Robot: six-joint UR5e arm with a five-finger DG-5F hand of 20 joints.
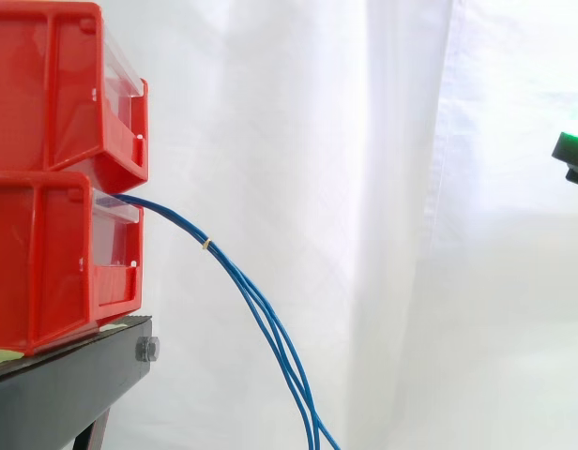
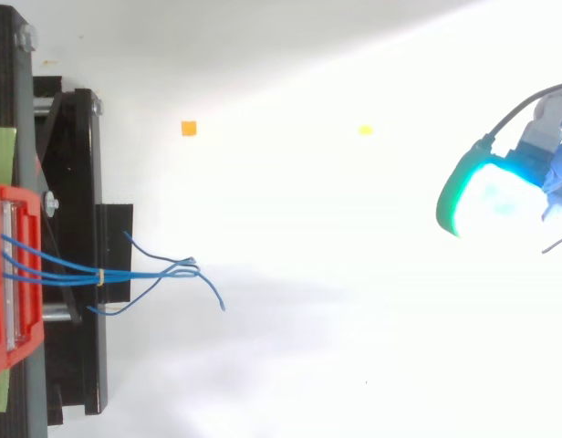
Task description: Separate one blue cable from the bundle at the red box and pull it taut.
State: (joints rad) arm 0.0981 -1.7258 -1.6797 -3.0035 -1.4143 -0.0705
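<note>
side view: blue cable bundle (image 1: 176, 227) ran from lower red box (image 1: 45, 262), cinched by yellow tie (image 1: 206, 245), sagged slack past black stand (image 1: 64, 384). beyond tie strands fanned, likely best spot to single one out. top view: hand (image 2: 491, 196) well apart from bundle; whether wide or closed could not be told.

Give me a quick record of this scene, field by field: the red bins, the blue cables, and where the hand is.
bins: two red plastic bins, stacked on a black metal stand
cables: thin blue cables come out of the lower bin, bound by a small yellow tie, then hang down slack
hand: robot hand at the right edge, well apart from the cables, touching nothing
floor marks: small orange square and small yellow square in the top view
task state: no cable separated or taut yet
</note>
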